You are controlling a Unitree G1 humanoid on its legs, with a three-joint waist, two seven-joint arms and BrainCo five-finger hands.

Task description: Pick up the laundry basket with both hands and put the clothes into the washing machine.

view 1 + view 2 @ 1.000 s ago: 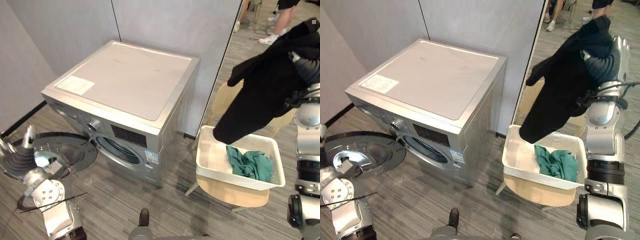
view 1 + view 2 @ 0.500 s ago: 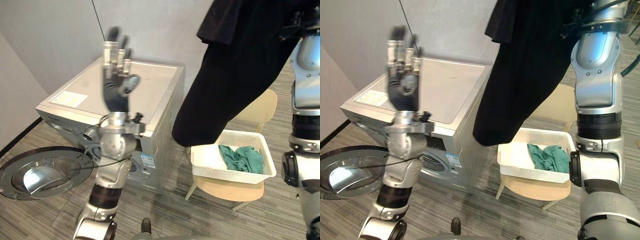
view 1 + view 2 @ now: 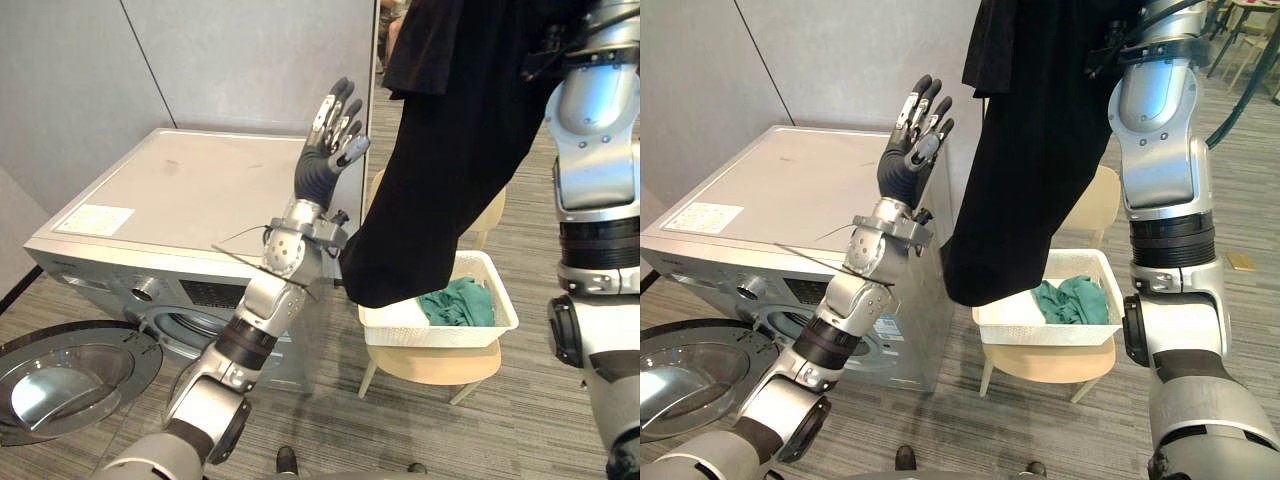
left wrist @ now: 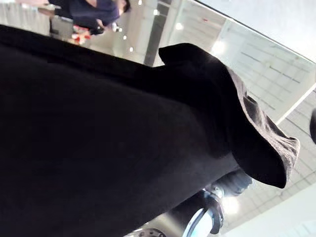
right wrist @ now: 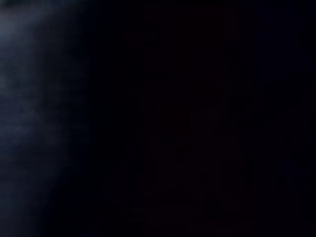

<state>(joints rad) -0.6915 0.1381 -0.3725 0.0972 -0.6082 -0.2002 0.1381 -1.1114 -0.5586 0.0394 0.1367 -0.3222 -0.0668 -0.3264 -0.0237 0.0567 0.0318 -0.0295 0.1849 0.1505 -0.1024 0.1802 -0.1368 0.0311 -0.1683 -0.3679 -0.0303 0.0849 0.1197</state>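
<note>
1. The black garment (image 3: 450, 150) hangs high from the right arm (image 3: 1160, 150). Its lower end dangles at the basket (image 3: 500, 320), in front of the near left corner.
2. The right hand is clenched on the garment.
3. The left hand (image 3: 325, 160) is raised over the washer (image 3: 190, 190), fingers straight and released. It is just beside the garment and looks apart from it.
4. The step in hand, as I judge it, is carrying the garment to the washer. To do it well, gather the hanging end with the left hand so it does not drag or snag. Then lower it toward the front opening rather than the lid.
5. The basket sits on a chair (image 3: 430, 365) and holds a crumpled green cloth (image 3: 455, 300).
6. The washer's door (image 3: 70, 365) lies swung wide open, and I cannot see into the drum.
</note>
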